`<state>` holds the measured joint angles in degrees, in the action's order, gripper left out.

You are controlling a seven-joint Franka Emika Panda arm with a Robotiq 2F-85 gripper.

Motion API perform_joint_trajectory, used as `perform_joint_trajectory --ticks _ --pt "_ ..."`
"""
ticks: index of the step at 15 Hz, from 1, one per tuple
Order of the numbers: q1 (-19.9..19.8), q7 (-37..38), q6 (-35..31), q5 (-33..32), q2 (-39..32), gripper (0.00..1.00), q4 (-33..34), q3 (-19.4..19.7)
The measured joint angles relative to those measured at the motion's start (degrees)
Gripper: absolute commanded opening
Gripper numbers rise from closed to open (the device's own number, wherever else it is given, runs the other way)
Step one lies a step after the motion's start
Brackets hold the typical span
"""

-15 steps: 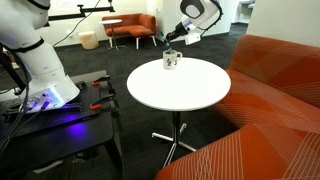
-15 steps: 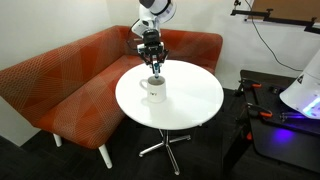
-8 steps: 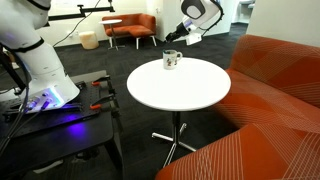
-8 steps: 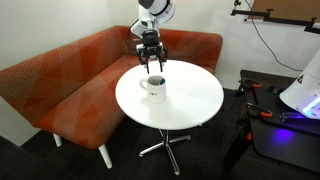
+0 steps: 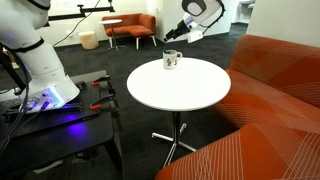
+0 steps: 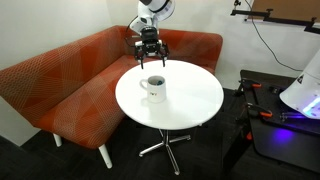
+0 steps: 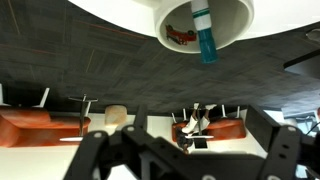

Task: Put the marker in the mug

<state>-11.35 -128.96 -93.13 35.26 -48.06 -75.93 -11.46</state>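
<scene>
Though empty and spread wide, pincer [image 6: 150, 62] above mug [image 6: 154, 88] with marker [image 7: 204, 38] inside, orange sofa [image 6: 60, 85] behind.

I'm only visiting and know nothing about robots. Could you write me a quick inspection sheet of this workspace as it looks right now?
Surface: round white table on a metal pedestal.
Job's things: white mug upright on the table; the wrist view shows the teal marker standing inside it.
Clutter: nothing seen on the table besides the mug.
Grippers: gripper open, holding nothing, above the mug and apart from it.
Cables: thin cable down the wall; more on the black cart.
Surroundings: orange sofa beside the table, dark carpet, white robot base.
</scene>
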Motion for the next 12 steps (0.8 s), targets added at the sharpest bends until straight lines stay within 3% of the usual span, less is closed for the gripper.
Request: perform_joint_trajectory --ticks 6,12 --pt "-0.15 0.94 -1.0 0.42 5.03 1.0 -2.1 0.72" --pt "-0.14 3.85 -1.76 2.03 12.27 1.0 -8.91 2.24"
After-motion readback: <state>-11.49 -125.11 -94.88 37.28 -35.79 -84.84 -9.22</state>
